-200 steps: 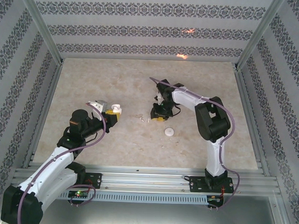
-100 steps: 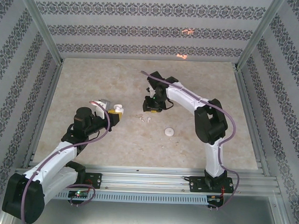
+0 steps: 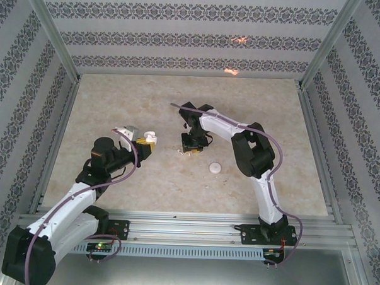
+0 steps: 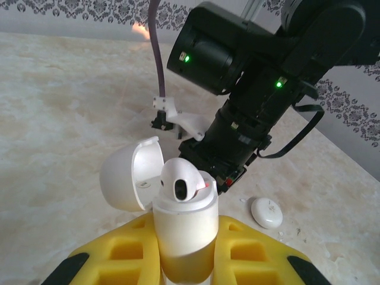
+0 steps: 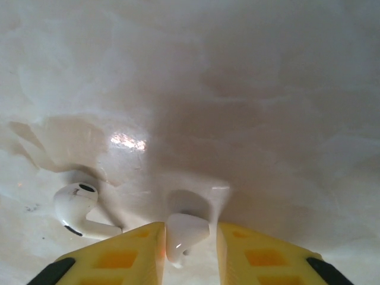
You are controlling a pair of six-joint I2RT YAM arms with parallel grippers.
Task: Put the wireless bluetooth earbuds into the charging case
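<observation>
The left gripper's (image 4: 184,246) yellow fingers (image 4: 122,252) are pressed in narrow against the lower body of the charging case (image 4: 185,228) and hold it upright above the table (image 4: 53,119). The case's lid (image 4: 127,178) is swung open to its left side. One earbud (image 4: 181,181) sits in the mouth of the case with its rounded head up and its dark opening facing the left wrist camera. From above, the case (image 3: 150,138) shows as a small white shape at the tip of the left gripper (image 3: 144,147).

To the right of the case, a loose earbud (image 5: 77,208) lies on its side on the pale marbled table, stem pointing towards the right gripper. It lies between the case and that gripper, just beside the gripper's left finger.

Further right of the case, the right gripper (image 5: 190,237) reaches down to the tabletop. Its yellow fingers (image 5: 127,255) stand close together on either side of another earbud (image 5: 185,233) that rests on the table. One finger looks to be touching it and the other is just beside it, but I cannot tell whether they are actually clamping it.

Farthest right of the case, beyond the right gripper and nearer the arm bases, a small round white piece (image 3: 215,168) lies flat on the table, apart from everything else.
</observation>
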